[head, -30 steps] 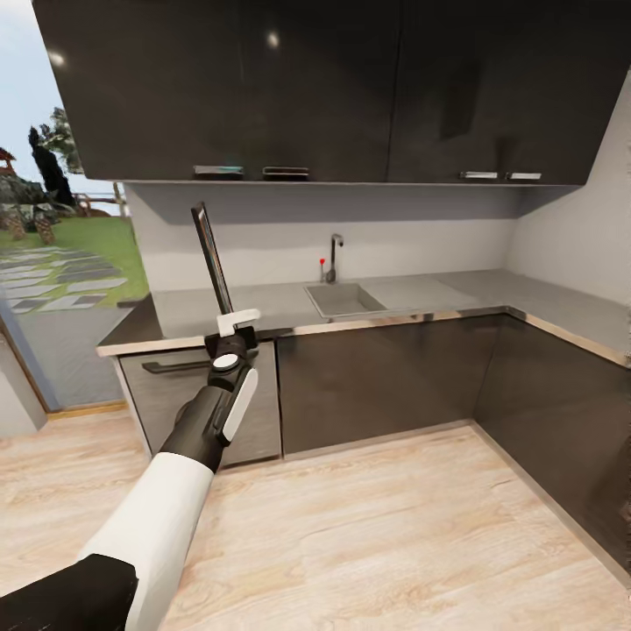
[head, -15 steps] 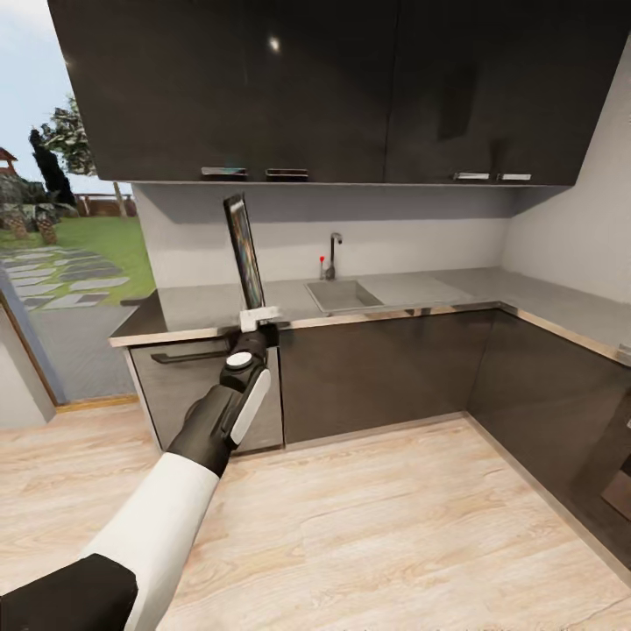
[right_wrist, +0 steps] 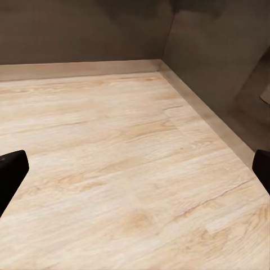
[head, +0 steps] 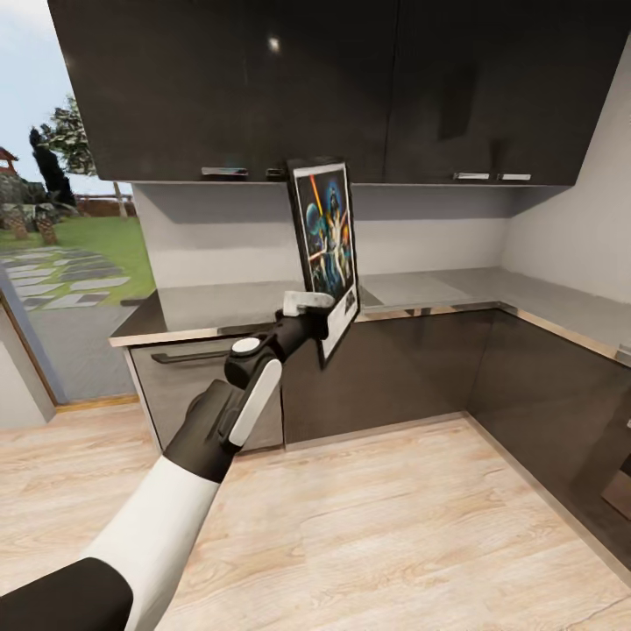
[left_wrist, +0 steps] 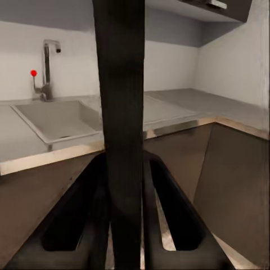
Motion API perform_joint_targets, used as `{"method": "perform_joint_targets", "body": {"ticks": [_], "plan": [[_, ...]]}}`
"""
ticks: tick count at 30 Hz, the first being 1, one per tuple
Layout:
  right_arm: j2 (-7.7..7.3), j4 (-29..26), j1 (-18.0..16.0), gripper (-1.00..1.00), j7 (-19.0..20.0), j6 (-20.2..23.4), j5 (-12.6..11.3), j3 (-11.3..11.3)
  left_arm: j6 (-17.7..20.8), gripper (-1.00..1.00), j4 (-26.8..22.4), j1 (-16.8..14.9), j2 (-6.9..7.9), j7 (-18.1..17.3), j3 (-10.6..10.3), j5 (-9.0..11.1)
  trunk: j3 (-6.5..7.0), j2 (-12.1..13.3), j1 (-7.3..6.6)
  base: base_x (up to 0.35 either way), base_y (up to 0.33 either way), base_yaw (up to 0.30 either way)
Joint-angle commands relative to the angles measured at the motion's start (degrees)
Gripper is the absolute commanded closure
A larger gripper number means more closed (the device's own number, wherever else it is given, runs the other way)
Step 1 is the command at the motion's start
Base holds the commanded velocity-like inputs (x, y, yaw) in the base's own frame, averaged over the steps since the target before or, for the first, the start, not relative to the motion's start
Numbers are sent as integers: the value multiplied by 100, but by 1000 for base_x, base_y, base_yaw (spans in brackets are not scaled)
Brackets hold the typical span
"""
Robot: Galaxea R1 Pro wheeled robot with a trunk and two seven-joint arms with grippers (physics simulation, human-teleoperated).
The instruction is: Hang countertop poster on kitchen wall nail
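While the left claw (head: 326, 326) pinches the poster (head: 327, 250) by its left side edge, near the bottom, the frame stands upright in the air, lifted clear of the counter (head: 438, 294) and a little in front of it. In the left wrist view the frame's dark edge (left_wrist: 124, 129) runs between the two fingers (left_wrist: 76, 216), which press on it from either side. The right claw's fingertips (right_wrist: 11, 171) sit wide apart over bare floor (right_wrist: 124, 169), holding nothing. Beyond the poster lie the sink (left_wrist: 59, 119) and tap (left_wrist: 48, 67), then the white wall under the dark cabinets (head: 263, 88). No nail is plain from here, perhaps too small to tell. To carry well, keep the grip firm and the frame vertical, move slowly so it does not swing, and find a nail before reaching.
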Motion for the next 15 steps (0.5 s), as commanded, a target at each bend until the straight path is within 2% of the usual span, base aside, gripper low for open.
{"method": "perform_joint_targets", "body": {"ticks": [1,2,3,4,5,7,8,10,11,12,13,15], "plan": [[0,-5,1,-100,-10,-4,52,-10,106,100,-30,-4,0,-115,-6,41,-5,-3,0,0,0,0],[-2,-5,1,-100,-1,-1,55,-9,241,100,-62,-3,0,-464,-2,52,-5,-3,0,0,0,0],[-4,-5,1,-100,3,2,62,-8,292,100,-72,-2,0,-651,-1,56,-5,-3,0,0,0,0],[-8,-8,1,-100,15,6,74,-5,368,100,-84,-2,91,-1059,1,61,-5,-3,0,0,0,0],[-15,-15,1,-100,26,8,84,2,420,100,-81,-1,249,-1517,2,65,-5,-3,0,0,0,0],[-47,-24,1,-100,36,10,94,9,451,100,-62,-1,413,-2012,3,67,-5,-3,0,0,0,0],[-91,-30,-4,-100,71,11,103,18,471,100,-37,-1,575,-2510,3,65,-5,-3,0,0,0,0],[-131,-33,-20,-100,163,14,108,31,484,100,12,-1,750,-2982,3,64,-5,-3,0,0,0,0],[-161,-34,-35,-100,347,19,123,39,490,100,87,-1,932,-3440,4,64,-5,-3,0,0,0,0],[-172,-39,-46,-100,450,24,133,41,492,100,128,-1,1016,-3653,4,63,-5,-3,0,0,0,0],[-189,-54,-85,-100,646,92,146,44,491,100,224,-1,1161,-4048,4,63,-5,-3,0,0,0,0],[-205,-69,-135,-100,819,270,152,44,487,100,338,-1,1282,-4451,4,63,-5,-3,0,0,0,0]]}}
